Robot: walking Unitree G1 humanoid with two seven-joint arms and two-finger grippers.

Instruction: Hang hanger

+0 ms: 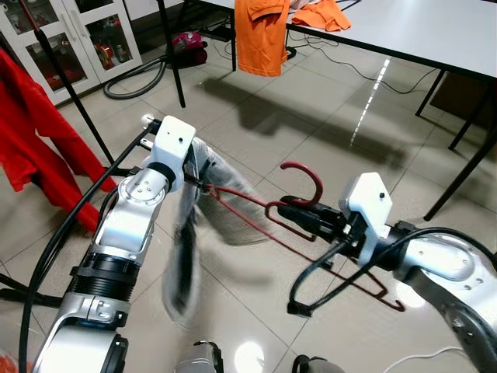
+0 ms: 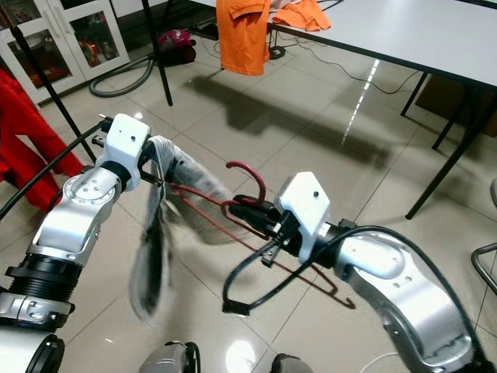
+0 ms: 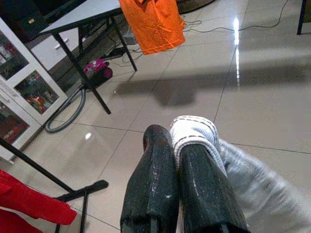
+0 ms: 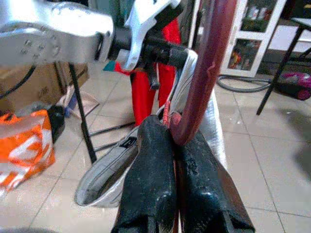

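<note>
A dark red hanger (image 1: 303,183) is held level over the floor, its hook curling upward. My right gripper (image 1: 286,210) is shut on the hanger at the base of the hook (image 4: 204,73). A grey garment (image 1: 186,256) hangs blurred from the hanger's left end. My left gripper (image 1: 182,144) is shut on the garment's white stitched edge (image 3: 194,130). The black clothes rack pole (image 1: 74,97) stands at the left with red clothing (image 1: 35,140) on it.
A white table (image 1: 435,31) with black legs stands at the back right, orange shirts (image 1: 260,35) draped over its edge. A vacuum cleaner (image 1: 186,48) and hose lie by a glass cabinet (image 1: 70,39) at the back left. An orange bag (image 4: 24,145) sits on the floor.
</note>
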